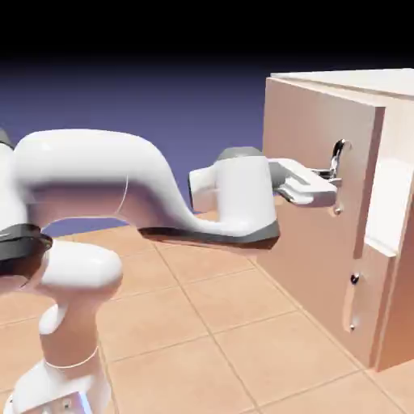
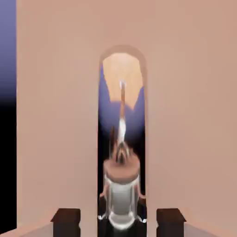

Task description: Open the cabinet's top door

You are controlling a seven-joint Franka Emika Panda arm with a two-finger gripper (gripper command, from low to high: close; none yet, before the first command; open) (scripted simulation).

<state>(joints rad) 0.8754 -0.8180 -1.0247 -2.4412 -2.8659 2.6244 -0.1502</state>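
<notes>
We find the cabinet [image 1: 396, 82] at the exterior view's right, its top door [image 1: 303, 133] facing the arm [image 1: 93, 174]. The door's outer edge stands away from the cabinet body, with a bright surface visible behind it. The gripper [image 1: 334, 180] is at the long silver handle [image 1: 336, 151], its fingers spread wide and not yet closed on the bar. In the hand view we note dark fingertips [image 2: 67, 223] on both sides of the silver metal; exact contact is hard to make out. Below, the lower door [image 1: 369, 295] carries a vertical bar handle [image 1: 354, 279]. Tiles [image 1: 242, 348] cover the floor.
</notes>
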